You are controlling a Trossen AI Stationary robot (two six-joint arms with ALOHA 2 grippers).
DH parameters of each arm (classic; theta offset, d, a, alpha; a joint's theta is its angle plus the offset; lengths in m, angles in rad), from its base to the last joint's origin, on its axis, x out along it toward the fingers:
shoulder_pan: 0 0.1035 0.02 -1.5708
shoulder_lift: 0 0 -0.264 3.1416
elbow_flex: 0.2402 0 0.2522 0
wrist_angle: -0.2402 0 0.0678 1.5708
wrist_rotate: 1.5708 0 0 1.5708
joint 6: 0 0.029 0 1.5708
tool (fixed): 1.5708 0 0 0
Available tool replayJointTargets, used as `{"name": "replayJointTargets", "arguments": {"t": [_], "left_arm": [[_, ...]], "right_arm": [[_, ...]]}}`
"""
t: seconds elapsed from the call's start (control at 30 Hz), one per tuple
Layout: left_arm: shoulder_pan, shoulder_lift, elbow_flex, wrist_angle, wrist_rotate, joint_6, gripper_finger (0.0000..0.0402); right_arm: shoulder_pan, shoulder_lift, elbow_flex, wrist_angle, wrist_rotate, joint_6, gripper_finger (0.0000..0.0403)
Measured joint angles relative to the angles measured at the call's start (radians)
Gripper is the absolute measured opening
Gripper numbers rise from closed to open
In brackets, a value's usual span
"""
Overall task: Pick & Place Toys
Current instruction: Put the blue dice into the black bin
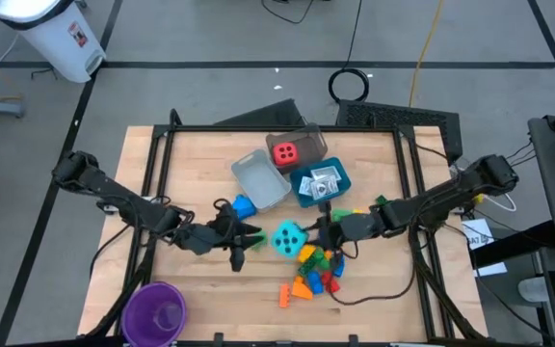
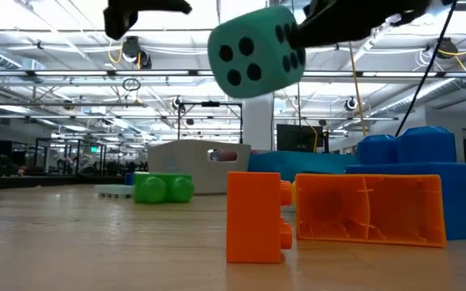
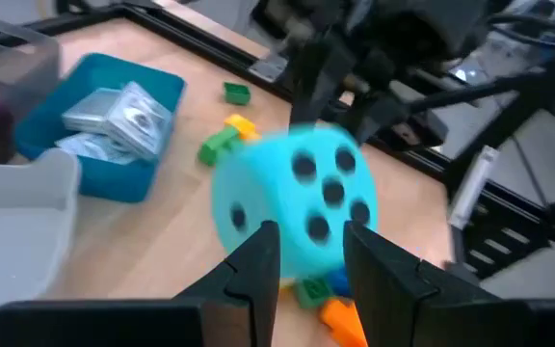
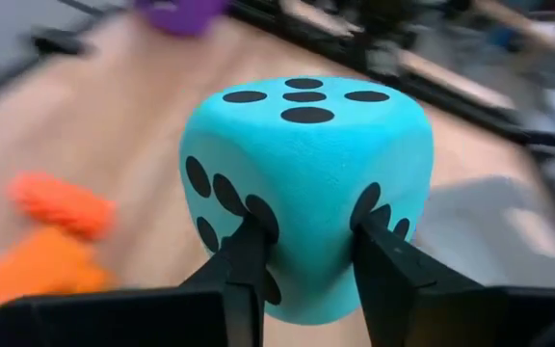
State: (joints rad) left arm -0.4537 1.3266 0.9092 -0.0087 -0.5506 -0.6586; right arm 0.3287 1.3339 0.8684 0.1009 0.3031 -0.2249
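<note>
The cyan dotted die [image 1: 287,238] hangs in the air over the middle of the table, seen high in the low view [image 2: 257,50]. My right gripper [image 1: 318,234] is shut on it from the table's right side. My left gripper [image 1: 251,239] is open just left of the die, apart from it in the low view [image 2: 148,12]; its wrist view [image 3: 311,241] shows the die beyond its fingers. The red die [image 1: 285,152] lies in a dark tray. Several coloured bricks [image 1: 316,265] lie on the table below and near the die. White packets [image 1: 322,183] lie in the blue tray. My right gripper pinches the cyan die between its two fingers [image 4: 247,246] at the die's near lower part [image 4: 306,241], where the soft wall is dented in. The fingers come roughly level from the table's right. The die is lifted clear of the table.
A grey tray [image 1: 249,173], a dark tray [image 1: 308,140] and a blue tray [image 1: 303,196] stand at the far middle. A purple cup [image 1: 157,310] stands at the near left. A blue brick [image 1: 244,205] and a green brick [image 1: 380,200] lie apart.
</note>
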Motion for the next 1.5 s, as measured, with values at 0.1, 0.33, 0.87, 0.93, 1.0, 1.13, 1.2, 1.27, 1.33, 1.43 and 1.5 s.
{"name": "replayJointTargets", "arguments": {"t": [0.1,0.33,0.87,0.93,1.0,1.13,1.2,1.27,1.33,1.43,1.5], "left_arm": [[0.017,0.000,0.000,-0.004,0.000,0.002,0.0125],[0.047,0.003,0.000,-0.018,-0.001,0.045,0.0158],[0.084,0.003,0.000,-0.018,-0.001,0.275,0.0204],[0.093,0.003,0.000,-0.018,0.000,0.288,0.0203],[0.101,0.003,0.000,-0.018,-0.001,0.301,0.0199],[0.117,0.003,-0.001,-0.020,0.000,0.319,0.0190],[0.124,0.003,-0.001,-0.026,0.000,0.317,0.0185],[0.126,0.003,-0.001,-0.026,0.000,0.317,0.0182],[0.126,0.003,-0.001,-0.026,0.000,0.317,0.0179],[0.126,0.003,-0.001,-0.026,0.000,0.317,0.0177],[0.126,0.003,-0.001,-0.025,0.001,0.312,0.0180]], "right_arm": [[-0.014,-0.039,0.002,-0.040,0.149,-0.034,0.0084],[-0.141,-0.095,0.000,-0.064,0.361,-0.184,0.0084],[-0.783,0.087,0.000,-0.032,-0.044,-0.263,0.0058],[-0.806,0.116,0.000,-0.014,-0.044,-0.277,0.0058],[-0.813,0.128,0.000,-0.026,-0.043,-0.293,0.0060],[-0.804,0.127,0.000,-0.023,-0.044,-0.293,0.0076],[-0.796,0.125,0.000,-0.030,-0.044,-0.312,0.0089],[-0.786,0.120,0.000,-0.035,-0.043,-0.347,0.0104],[-0.777,0.119,0.000,-0.034,-0.042,-0.382,0.0120],[-0.762,0.120,0.000,-0.038,-0.005,-0.415,0.0140],[-0.751,0.120,0.000,-0.037,0.047,-0.427,0.0151]]}}
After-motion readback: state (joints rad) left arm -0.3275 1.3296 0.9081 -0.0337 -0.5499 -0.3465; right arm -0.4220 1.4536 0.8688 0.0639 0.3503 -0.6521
